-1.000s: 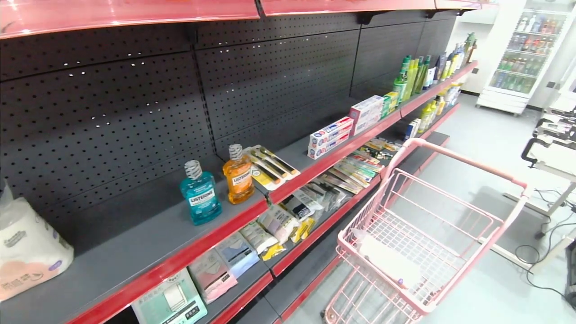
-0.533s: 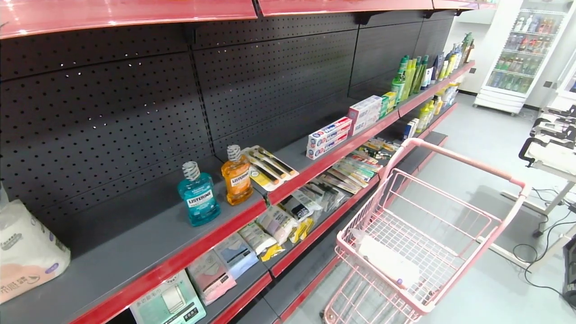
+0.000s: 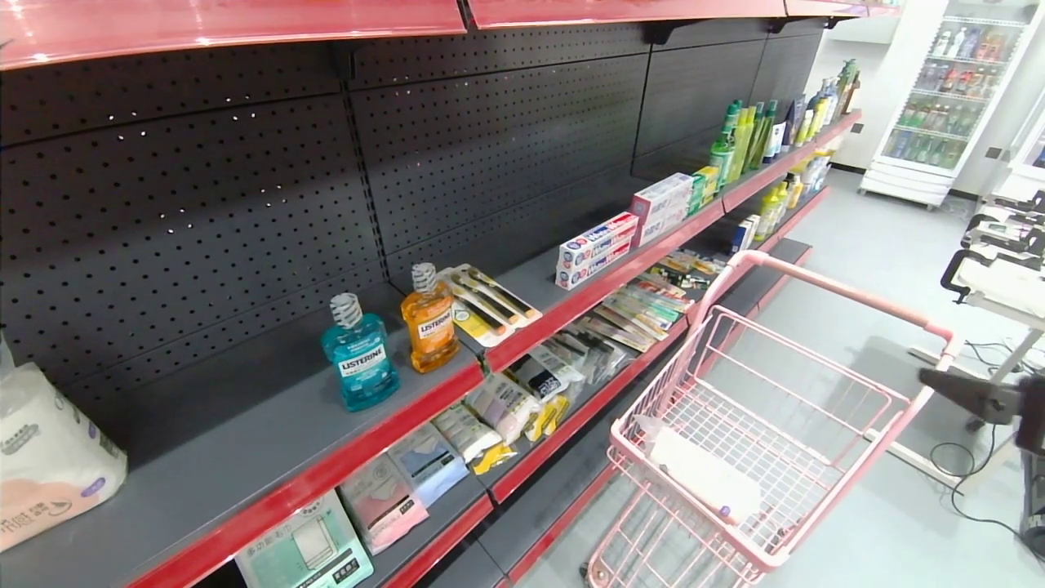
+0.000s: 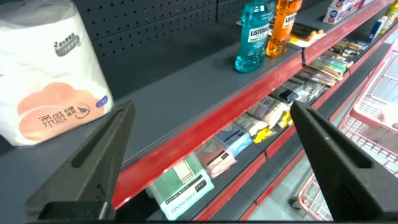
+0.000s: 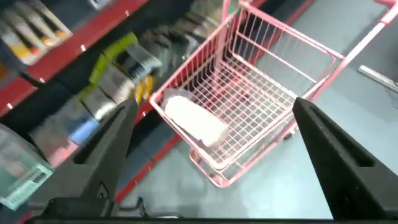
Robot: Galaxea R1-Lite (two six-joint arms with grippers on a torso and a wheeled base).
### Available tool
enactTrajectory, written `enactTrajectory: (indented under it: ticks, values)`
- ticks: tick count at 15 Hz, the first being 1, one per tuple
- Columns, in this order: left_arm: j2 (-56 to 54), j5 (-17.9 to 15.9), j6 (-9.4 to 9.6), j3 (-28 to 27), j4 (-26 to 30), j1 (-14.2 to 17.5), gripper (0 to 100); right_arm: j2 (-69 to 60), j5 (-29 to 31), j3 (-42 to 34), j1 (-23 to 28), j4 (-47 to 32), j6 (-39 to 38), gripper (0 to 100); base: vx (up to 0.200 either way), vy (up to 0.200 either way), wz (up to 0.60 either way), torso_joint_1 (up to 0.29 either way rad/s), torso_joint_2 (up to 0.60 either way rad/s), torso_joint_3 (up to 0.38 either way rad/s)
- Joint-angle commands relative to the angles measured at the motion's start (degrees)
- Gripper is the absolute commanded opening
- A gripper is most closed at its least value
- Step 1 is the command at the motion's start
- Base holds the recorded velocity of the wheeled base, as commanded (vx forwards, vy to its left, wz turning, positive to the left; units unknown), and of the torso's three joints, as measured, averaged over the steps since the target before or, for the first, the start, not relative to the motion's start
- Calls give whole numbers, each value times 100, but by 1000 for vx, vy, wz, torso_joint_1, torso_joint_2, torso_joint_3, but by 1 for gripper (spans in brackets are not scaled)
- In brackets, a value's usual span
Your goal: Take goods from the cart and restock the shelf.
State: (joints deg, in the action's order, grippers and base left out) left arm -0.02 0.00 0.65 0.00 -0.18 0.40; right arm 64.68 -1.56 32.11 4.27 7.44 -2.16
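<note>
A pink wire cart stands on the floor before the shelf, with a white wrapped pack lying in its basket. In the right wrist view my right gripper hangs open and empty above the cart and the white pack. One of its dark fingers shows at the right edge of the head view, beside the cart handle. My left gripper is open and empty in front of the grey shelf board, near a tissue roll pack.
On the shelf board stand a blue mouthwash bottle and an orange one, then toothbrush packs and toothpaste boxes. The tissue pack sits far left. Lower shelves hold several packets. A table stands right.
My right gripper has come into the head view from the right edge, beside the cart handle. The camera shifted slightly at first; goods and cart have not moved.
</note>
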Motion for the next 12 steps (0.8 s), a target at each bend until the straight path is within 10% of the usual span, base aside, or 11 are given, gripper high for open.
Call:
enactTrajectory:
  ticks: [1, 12]
  values:
    - [2, 0, -3, 0, -8, 4, 100, 3085, -257, 472, 250, 803, 1534, 100, 0, 0, 0, 0, 0, 0]
    - [2, 0, -3, 0, 1, 4, 100, 4817, -380, 384, -304, 1919, 2756, 100, 0, 0, 0, 0, 0, 0]
